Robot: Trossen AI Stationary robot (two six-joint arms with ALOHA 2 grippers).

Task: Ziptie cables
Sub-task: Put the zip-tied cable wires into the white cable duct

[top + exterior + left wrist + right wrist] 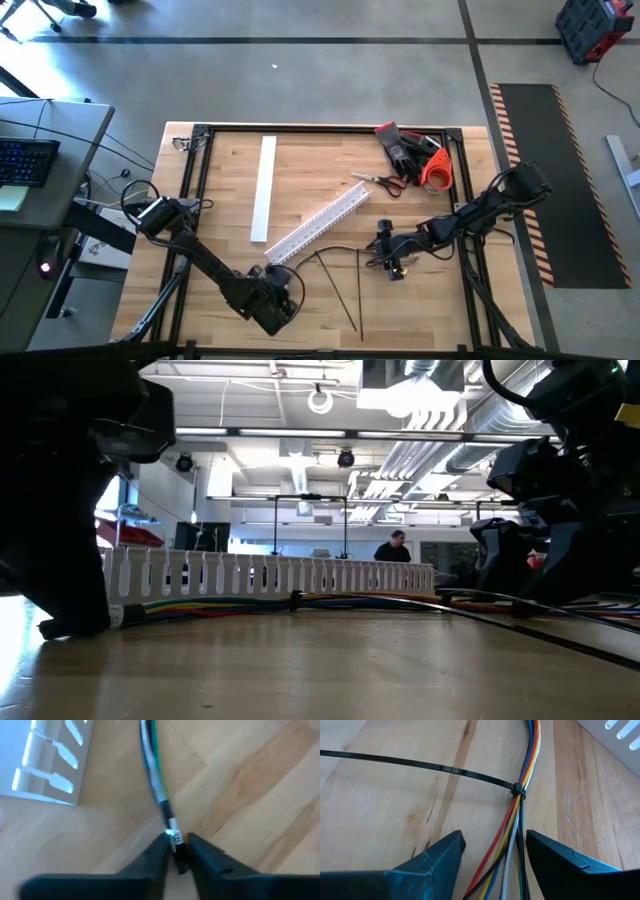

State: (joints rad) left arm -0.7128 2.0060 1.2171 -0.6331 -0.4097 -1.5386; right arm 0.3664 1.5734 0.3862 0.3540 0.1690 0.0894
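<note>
2 zipties are already cinched around the cables (517, 827): their small black heads sit on the coloured bundle and their long tails run off across the wooden table (300, 170). The bundle lies beside the white slotted channel (318, 224), running from the left gripper (176, 851) across to the right gripper (495, 855).

The left gripper, at the near-left of the table, is closed on the labelled end of the cables, pinning it down. The right gripper hovers just above the bundle with its fingers (427, 862) apart, 1 on each side of the wires, a little short of a cinched head.

The step in hand looks like gripping the bundle near that tie so it can be tightened or another tie added. To do it well, the right gripper should come straight down so all the wires fall between the fingers, with none splayed outside, and close without snagging the tail. The left hold should stay firm to keep the bundle taut and straight. The tails of the 2 zipties (340, 288) lie on the table between the arms, within reach. Scissors (383, 182), gloves (398, 148) and an orange tape roll (437, 170) sit at the far-right corner, and a flat white strip (264, 187) lies beyond the channel.
</note>
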